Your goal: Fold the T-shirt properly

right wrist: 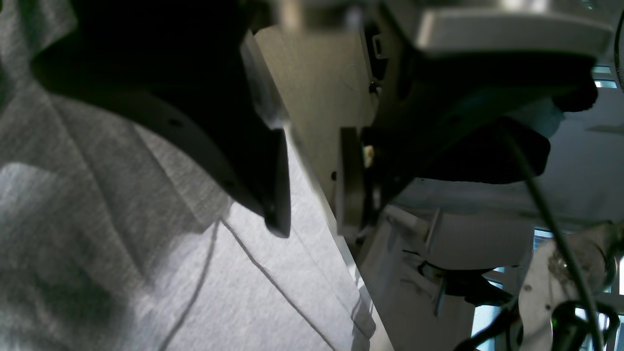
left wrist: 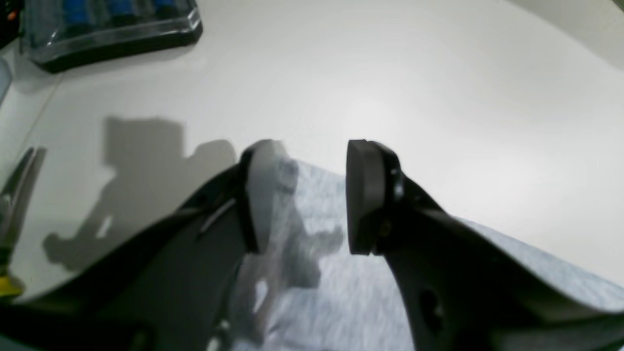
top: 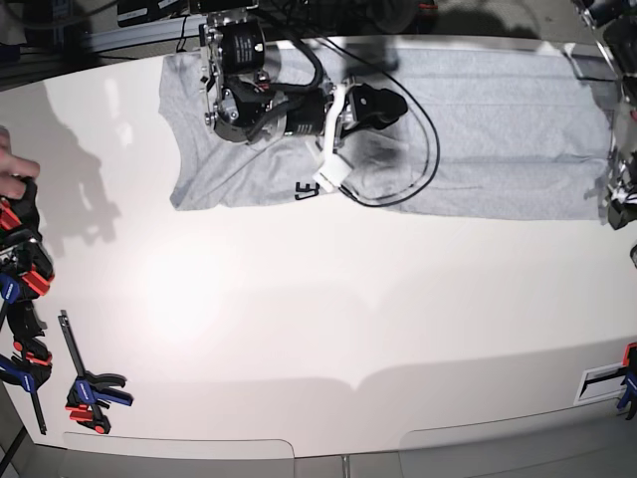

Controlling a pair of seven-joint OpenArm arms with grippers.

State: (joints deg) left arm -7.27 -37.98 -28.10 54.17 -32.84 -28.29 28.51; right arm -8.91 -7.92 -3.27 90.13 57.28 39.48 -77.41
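Two grippers at the T-shirt (top: 478, 119) | left gripper (left wrist: 302, 195) and right gripper (right wrist: 312, 180) parted, nothing held | hem corners are best pinched evenly, cloth lifted taut, lettering kept inside.

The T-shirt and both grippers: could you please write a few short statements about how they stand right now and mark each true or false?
1. The T-shirt lies spread along the far edge of the table. True.
2. The left gripper is clamped shut on cloth. False: its jaws stand apart, with grey cloth below them.
3. The right gripper is open. True.
4. The T-shirt is bright red. False: it is light grey.
5. Clamps lie on the table near the base view's lower left corner. True.
6. The T-shirt is rolled into a ball. False: it lies flat.
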